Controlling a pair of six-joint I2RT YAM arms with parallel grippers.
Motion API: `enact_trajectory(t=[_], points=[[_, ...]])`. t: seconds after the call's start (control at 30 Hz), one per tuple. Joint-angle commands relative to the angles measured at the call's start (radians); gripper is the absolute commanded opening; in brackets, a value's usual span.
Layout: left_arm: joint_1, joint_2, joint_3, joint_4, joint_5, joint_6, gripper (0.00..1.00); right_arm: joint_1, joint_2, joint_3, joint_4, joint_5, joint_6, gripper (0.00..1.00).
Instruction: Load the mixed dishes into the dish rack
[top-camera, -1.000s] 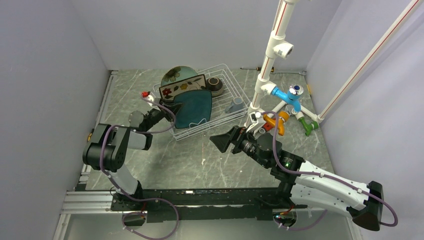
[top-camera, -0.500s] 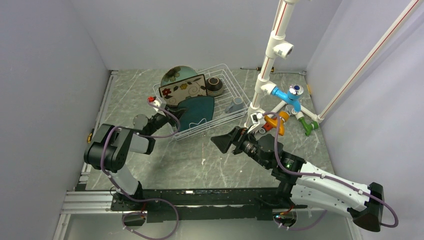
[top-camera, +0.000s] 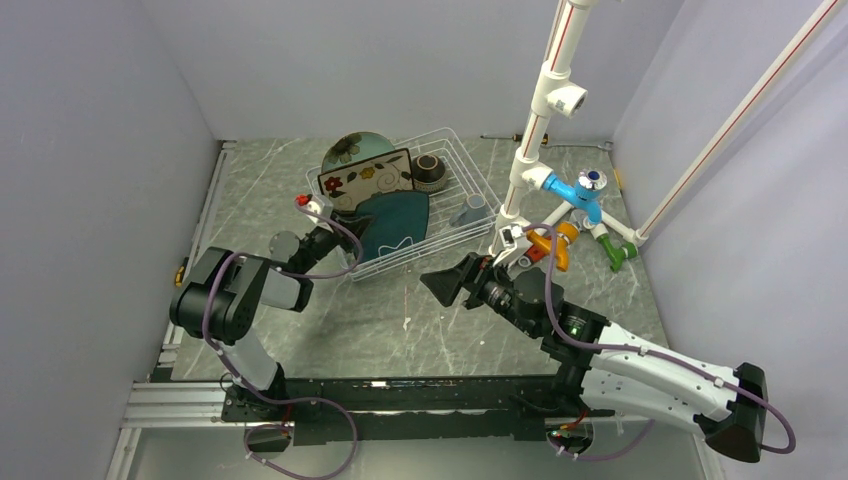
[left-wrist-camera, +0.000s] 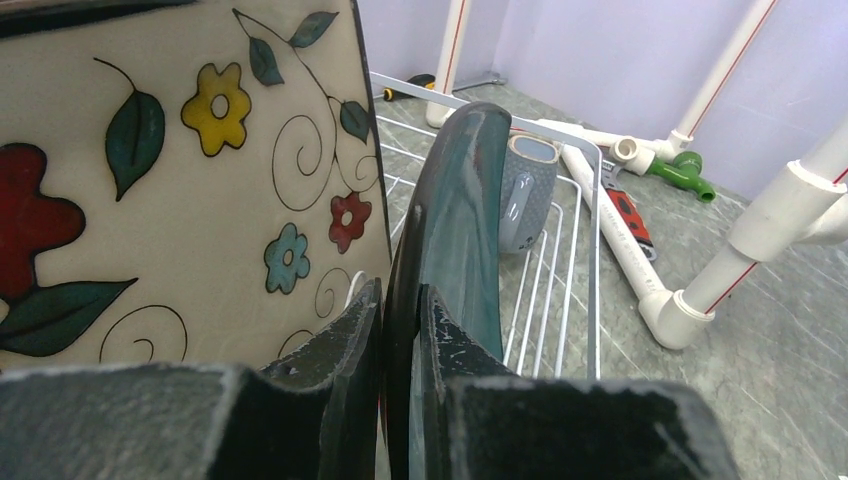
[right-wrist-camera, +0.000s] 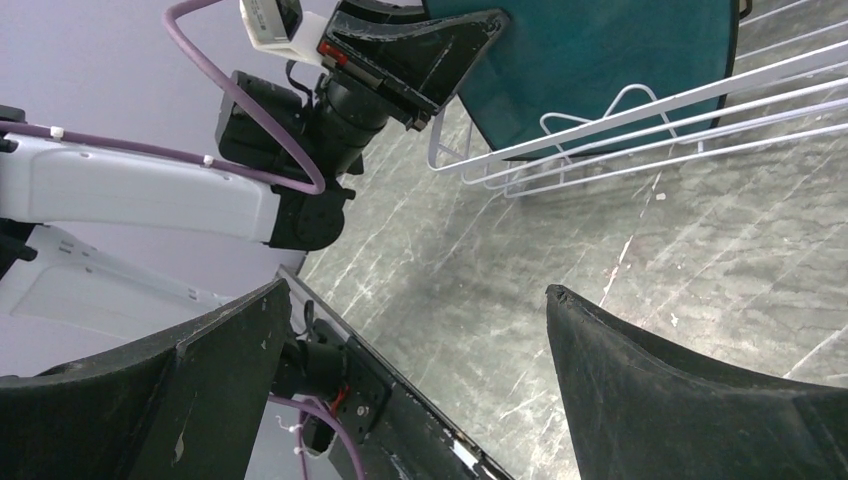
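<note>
At the near left corner of the dish rack, the left gripper is clamped on the rim of the dark teal square plate, which stands on edge inside it just in front of the cream floral square plate, while the right gripper hangs wide open above the counter.

No legible text, brands or numbers, small white block perhaps printed, too blurred
</note>
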Motion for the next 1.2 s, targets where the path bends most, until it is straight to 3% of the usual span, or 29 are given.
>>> enact_trajectory(t=[0.0, 0.2, 0.73, 0.83, 1.0, 1.17], points=[[-0.004, 0.011, 0.008, 0.170, -0.107, -0.019, 0.01, -0.001, 0.014, 0.004, 0.052, 0.009, 0.001, 1.00], [-0.005, -0.049, 0.019, 0.171, -0.171, -0.054, 0.00, -0.002, 0.022, 0.008, 0.059, 0.013, -0.003, 1.00], [-0.031, 0.088, 0.043, 0.169, -0.129, -0.031, 0.01, -0.002, 0.019, 0.002, 0.053, 0.012, 0.003, 1.00], [-0.032, 0.086, 0.025, 0.169, -0.131, -0.017, 0.10, -0.003, -0.001, -0.009, 0.053, 0.019, 0.007, 1.00], [-0.047, 0.081, -0.016, 0.169, -0.169, 0.009, 0.38, -0.002, -0.015, -0.018, 0.051, 0.020, 0.006, 1.00], [-0.050, 0.069, -0.033, 0.168, -0.193, 0.025, 0.49, -0.003, -0.032, -0.027, 0.048, 0.019, 0.007, 1.00]])
